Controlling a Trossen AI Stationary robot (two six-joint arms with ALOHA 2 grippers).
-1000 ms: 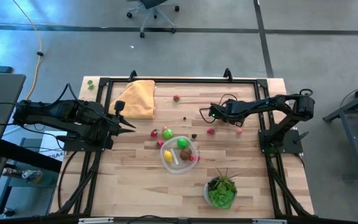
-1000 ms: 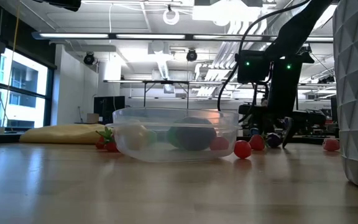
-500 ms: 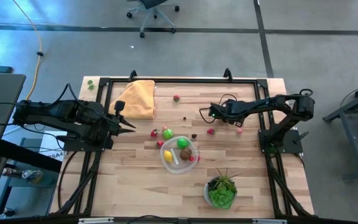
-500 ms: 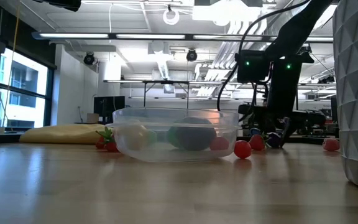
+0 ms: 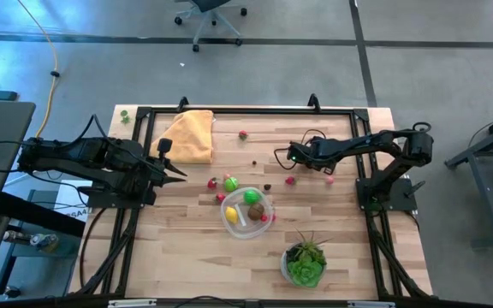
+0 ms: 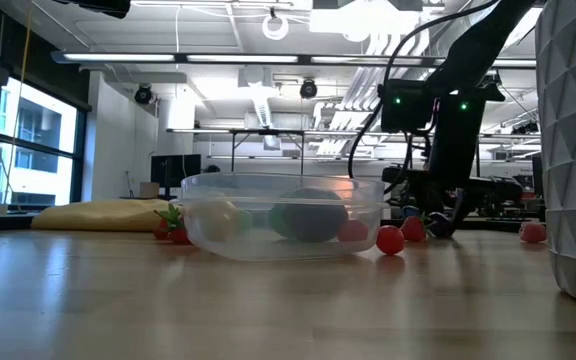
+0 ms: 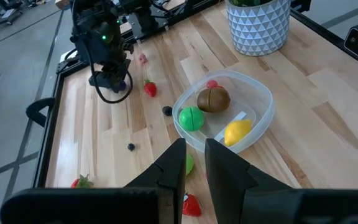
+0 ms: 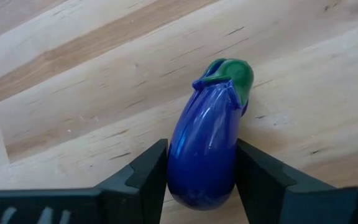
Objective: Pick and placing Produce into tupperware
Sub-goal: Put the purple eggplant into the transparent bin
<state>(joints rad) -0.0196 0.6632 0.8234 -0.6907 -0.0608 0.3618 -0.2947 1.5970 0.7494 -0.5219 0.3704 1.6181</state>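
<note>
wood table (image 8: 73,68), right claw (image 8: 201,171) gripping eggplant (image 8: 207,149)

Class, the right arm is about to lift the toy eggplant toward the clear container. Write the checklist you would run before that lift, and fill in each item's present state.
1. Eggplant sits between the right gripper fingers: ok, a finger presses each side in the right wrist view.
2. Eggplant is on the table, not yet lifted: ok.
3. Grip firm enough to lift: cannot tell.
4. Tupperware has room: ok; it holds a yellow piece, a green piece, a brown piece and a small red one, with bare floor left.
5. Left gripper is away from the container: ok; it waits slightly open at the table's left side.
6. Path to the container: not ok; a small red piece lies close by.
</note>
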